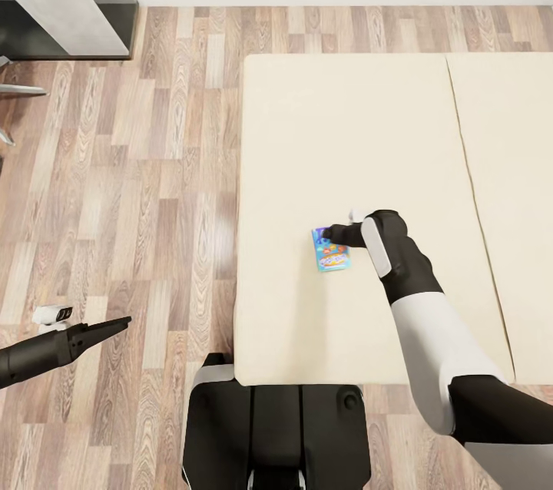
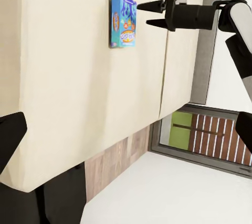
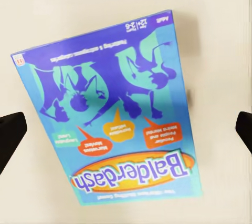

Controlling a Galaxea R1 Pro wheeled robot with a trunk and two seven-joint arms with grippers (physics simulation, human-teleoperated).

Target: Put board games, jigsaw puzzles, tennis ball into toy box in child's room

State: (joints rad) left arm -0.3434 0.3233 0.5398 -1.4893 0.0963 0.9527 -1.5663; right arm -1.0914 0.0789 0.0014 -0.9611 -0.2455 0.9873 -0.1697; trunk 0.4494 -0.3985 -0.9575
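Right gripper (image 2: 140, 14) fingers spread, board game (image 3: 107, 111) lying flat between tips, untouched. Stiff, light, thin box: pinch yours across its long edges.

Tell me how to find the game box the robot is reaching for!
Look at the big beige bed on the wooden floor. Near its front edge lies one flat blue board game, right by the open right gripper. It is the bed's one colourful thing, with "Balderdash" in an orange oval.

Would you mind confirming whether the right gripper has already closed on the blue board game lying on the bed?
No, the right gripper is open beside the Balderdash board game, its jaws apart and not around the box.
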